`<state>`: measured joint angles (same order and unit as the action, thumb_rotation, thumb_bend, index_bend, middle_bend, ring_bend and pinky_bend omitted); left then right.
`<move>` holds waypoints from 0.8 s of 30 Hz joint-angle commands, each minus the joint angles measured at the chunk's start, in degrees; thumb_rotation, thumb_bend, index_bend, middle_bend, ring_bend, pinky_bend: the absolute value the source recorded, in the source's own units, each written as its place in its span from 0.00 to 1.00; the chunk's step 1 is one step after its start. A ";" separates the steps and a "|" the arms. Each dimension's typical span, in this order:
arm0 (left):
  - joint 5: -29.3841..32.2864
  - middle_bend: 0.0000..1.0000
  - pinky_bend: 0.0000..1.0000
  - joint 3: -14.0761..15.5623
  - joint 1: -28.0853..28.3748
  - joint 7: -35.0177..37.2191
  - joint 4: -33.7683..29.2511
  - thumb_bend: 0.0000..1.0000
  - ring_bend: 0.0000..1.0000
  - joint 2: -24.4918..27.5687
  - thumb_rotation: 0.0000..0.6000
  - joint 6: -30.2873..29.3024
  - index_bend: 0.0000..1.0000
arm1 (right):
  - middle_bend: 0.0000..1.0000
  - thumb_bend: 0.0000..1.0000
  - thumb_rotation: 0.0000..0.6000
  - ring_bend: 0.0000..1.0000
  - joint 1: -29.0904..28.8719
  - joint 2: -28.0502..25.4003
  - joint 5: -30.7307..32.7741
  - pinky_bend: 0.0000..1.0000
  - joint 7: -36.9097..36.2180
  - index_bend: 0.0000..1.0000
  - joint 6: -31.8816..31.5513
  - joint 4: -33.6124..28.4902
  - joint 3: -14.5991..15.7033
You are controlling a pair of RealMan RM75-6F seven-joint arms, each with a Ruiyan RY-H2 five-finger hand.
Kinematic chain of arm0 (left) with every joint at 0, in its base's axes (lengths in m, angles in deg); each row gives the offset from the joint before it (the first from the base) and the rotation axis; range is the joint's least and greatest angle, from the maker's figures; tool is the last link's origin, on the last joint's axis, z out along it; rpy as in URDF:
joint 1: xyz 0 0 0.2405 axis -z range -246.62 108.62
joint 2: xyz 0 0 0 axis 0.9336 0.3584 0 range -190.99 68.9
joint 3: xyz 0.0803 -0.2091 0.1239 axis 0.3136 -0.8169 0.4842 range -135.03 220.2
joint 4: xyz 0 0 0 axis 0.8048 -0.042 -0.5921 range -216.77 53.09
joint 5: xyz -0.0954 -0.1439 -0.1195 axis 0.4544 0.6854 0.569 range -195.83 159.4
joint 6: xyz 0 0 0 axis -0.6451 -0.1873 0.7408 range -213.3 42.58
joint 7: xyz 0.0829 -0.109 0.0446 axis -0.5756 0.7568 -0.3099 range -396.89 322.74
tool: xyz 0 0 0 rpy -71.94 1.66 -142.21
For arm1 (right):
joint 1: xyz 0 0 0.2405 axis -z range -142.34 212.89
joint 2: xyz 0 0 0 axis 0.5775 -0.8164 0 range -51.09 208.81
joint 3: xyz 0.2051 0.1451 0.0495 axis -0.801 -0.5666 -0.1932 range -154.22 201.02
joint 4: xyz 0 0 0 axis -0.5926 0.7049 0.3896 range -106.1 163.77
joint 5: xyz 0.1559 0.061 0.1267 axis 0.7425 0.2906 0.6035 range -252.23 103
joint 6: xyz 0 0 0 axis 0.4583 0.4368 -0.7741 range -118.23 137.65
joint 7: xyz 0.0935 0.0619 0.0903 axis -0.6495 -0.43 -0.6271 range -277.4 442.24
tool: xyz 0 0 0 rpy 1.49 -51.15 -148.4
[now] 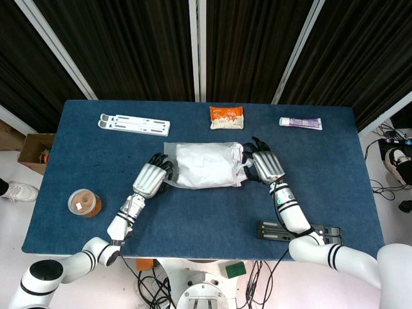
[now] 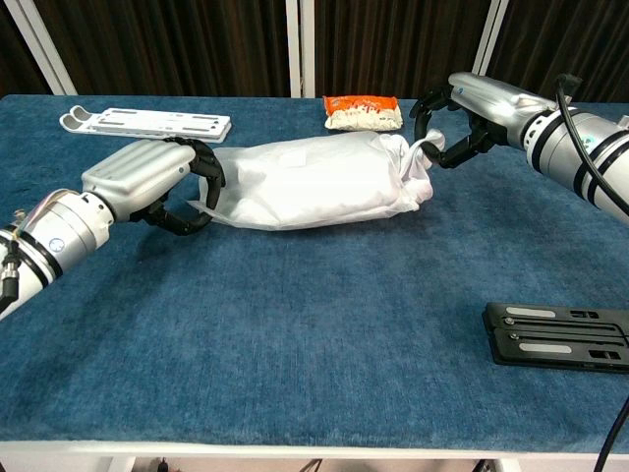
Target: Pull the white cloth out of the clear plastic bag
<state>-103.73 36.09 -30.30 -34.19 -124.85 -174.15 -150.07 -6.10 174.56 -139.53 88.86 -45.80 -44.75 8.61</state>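
This looks like a robotics lab or test room. A worktop covered in blue carpet-like cloth stands before black curtains hung between white frame bars. Loose cables trail over the pale floor at the right, and a cardboard box sits on the floor at the left.

A rectangular counter covered in dark blue carpet-like fabric filled the middle of the scene. Behind its far edge hung dark, almost black pleated curtains, divided by pale upright and slanted frame bars. The floor around the counter was light and glossy. A brown cardboard box sat on the floor at the left, and black cables trailed at the right. Lighting was even and bright.
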 commanded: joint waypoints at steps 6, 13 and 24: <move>-0.69 0.44 0.17 0.57 -1.32 3.73 0.31 0.48 0.21 0.20 1.00 -3.38 0.73 | 0.21 0.62 1.00 0.00 1.70 -1.17 -1.98 0.14 -2.75 0.59 -1.07 -0.72 1.28; -1.70 0.44 0.17 2.68 -6.32 4.28 -4.62 0.48 0.21 6.03 1.00 -9.37 0.73 | 0.22 0.62 1.00 0.00 6.34 -7.66 -7.78 0.14 -7.12 0.59 -6.83 -3.85 3.75; -0.63 0.44 0.17 4.73 -14.20 5.19 -8.80 0.48 0.21 14.15 1.00 -14.72 0.73 | 0.22 0.62 1.00 0.00 11.35 -14.35 -6.05 0.14 -8.58 0.60 -8.91 -0.53 4.23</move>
<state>-104.70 40.62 -43.92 -29.27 -133.42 -160.49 -164.43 4.58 160.69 -146.19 80.26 -54.63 -46.34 12.76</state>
